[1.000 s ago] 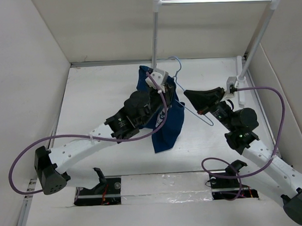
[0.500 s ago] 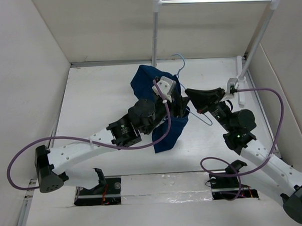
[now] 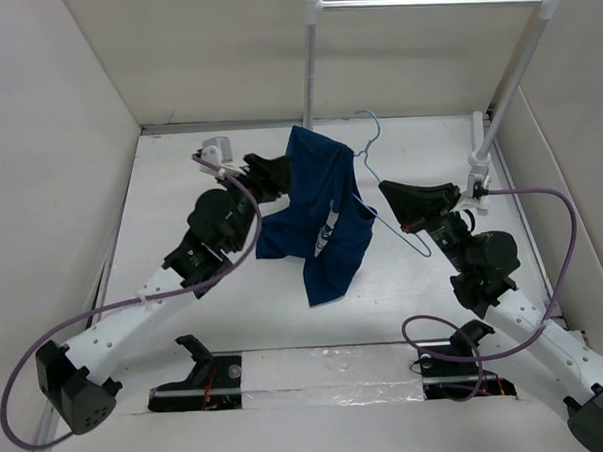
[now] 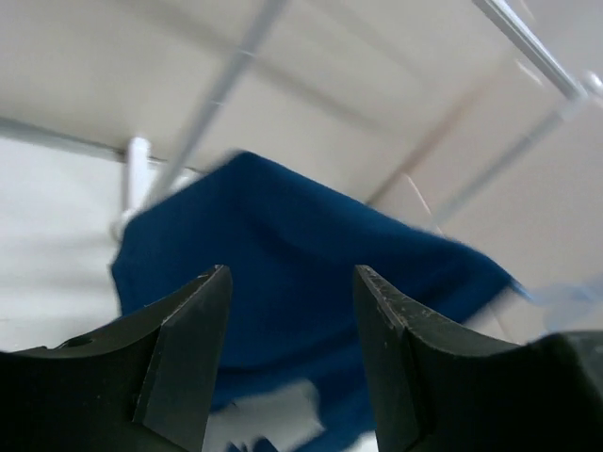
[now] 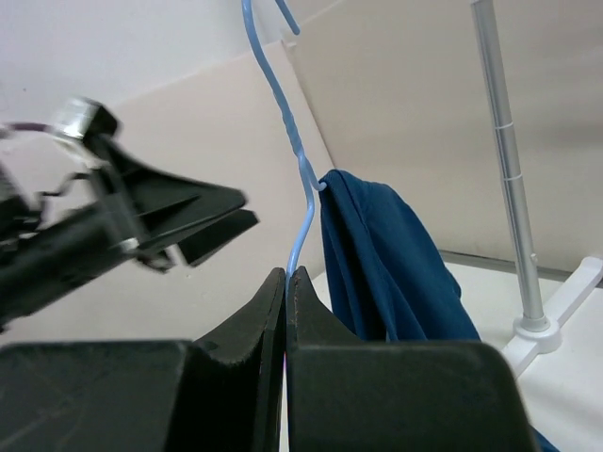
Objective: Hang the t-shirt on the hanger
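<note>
The t-shirt (image 3: 316, 220) is hanging in a bunched drape from the hanger (image 5: 300, 179), raised above the table (image 3: 184, 291), with its lower hem nearest the arm bases. The right gripper (image 5: 286, 275) is clamping the pale blue wire with both fingers pressed together and is carrying the hanger upright. 1 bare length of wire is running down past its fingers. The left gripper (image 4: 292, 278) is hovering just beside the left edge of the fabric. Its 2 fingers (image 4: 193, 339) are standing wide apart and gripping nothing. Further back, the hook is pointing up toward the white rail (image 3: 432, 0), well apart from it.

The step in hand appears to be dressing the hanger. The fabric is sitting at the hanger's neck and hanging down on 1 side only. It cannot be confirmed whether the wire is passing through the neck opening, because folds are hiding it.

The next move is calling for the left gripper to take the free shoulder fabric and spread it over the bare side while the right gripper is keeping the hanger level
</note>
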Robot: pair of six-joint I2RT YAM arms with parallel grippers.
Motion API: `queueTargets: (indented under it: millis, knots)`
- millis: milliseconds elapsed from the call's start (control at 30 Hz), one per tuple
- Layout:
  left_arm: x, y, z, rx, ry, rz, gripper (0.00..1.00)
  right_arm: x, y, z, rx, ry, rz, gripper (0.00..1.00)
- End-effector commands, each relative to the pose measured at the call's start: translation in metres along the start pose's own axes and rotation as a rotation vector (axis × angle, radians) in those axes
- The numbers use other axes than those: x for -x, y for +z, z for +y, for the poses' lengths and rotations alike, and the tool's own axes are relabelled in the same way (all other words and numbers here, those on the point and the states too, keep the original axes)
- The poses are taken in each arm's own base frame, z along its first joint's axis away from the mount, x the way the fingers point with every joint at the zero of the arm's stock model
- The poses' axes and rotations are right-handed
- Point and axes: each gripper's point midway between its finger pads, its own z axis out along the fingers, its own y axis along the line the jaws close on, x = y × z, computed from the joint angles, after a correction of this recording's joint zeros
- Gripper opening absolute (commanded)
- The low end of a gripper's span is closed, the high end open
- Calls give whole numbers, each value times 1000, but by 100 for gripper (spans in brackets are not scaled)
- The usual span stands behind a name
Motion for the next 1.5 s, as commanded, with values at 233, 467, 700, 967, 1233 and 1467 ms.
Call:
queueTargets:
  millis: [233, 467, 700, 967, 1233, 1467]
  knots:
    - [12, 29, -41, -315, -345, 75, 73, 42, 1, 27, 85, -8, -119, 0]
    - [-8, 25, -69, -470, -467, 146, 82, 31, 2, 24, 86, -3, -93, 0]
    - [-14, 30, -87, -472, -476, 120, 78, 16, 6, 21, 105, 5, -59, 0]
    - [-24, 47, -92, -454, -546, 107, 73, 2, 6, 26, 151, -8, -31, 0]
    - [-23, 49, -91, -457, -594, 87, 50, -32, 10, 14, 129, -19, 25, 0]
    - [-32, 55, -86, -436, -604, 97, 57, -41, 14, 13, 125, -58, 42, 0]
